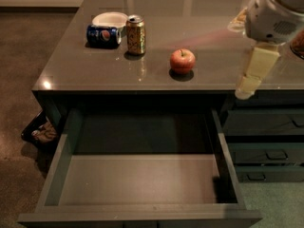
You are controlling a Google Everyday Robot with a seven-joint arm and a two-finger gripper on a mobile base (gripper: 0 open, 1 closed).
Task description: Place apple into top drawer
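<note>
gripper [254, 72] hung off desk [85, 72] right edge, open/closed can't tell | apple [182, 61] sat left of it, ungrasped | top drawer [142, 179] open below-left, ready to receive

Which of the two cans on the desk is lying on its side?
The blue can, beside the white bowl; the gold can stands upright. The gripper hangs at the right edge of the desk, away from both.
</note>
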